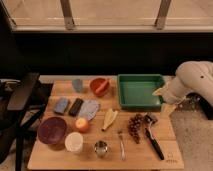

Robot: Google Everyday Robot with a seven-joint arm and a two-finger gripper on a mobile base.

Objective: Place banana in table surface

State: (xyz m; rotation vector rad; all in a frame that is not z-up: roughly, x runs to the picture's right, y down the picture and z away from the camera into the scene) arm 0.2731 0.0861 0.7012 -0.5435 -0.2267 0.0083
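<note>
So the wooden counter [165, 150] is packed with stuff, and the robot's pincer [163, 100] hangs at the right edge of the green tray [140, 76], spread wide open with nothing in it as far as I can see. The banana [109, 119] already lies flat on the counter, well off to the pincer's left past the tray's near corner, between the round orange fruit [82, 124] and the grapes [135, 125]. Looks to me like the placing part is still to come, so the next move just needs the arm brought over to the banana.
</note>
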